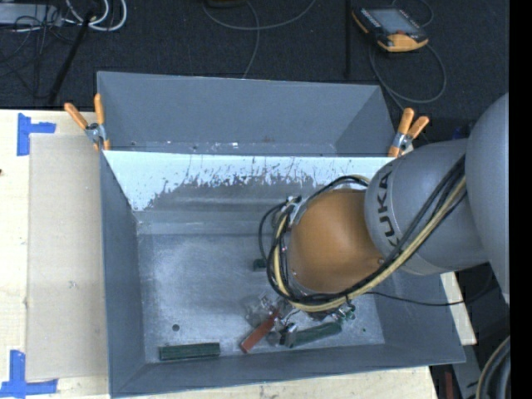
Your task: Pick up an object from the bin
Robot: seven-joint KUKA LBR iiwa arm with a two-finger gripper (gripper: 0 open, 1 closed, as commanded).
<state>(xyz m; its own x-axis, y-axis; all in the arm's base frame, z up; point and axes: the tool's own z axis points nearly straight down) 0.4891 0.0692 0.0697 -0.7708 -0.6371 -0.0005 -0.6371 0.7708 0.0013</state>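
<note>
Reddish-brown stick lies on the bin floor close to the near wall, about the middle of its width. Its long axis slants from its near-left end up toward its far-right end, and that end runs in under the gripper. A dark green bar lies flat to its left, just as near and well apart from it. The gripper is low over the stick's far end, so the stick trails away from it toward the near left. Whether the gripper is wide, narrow or has anything in it I cannot tell, since the orange cover overhangs it. A dark green piece lies just to its right. Farther back sits a small dark bit, then bare floor to the far wall.
</note>
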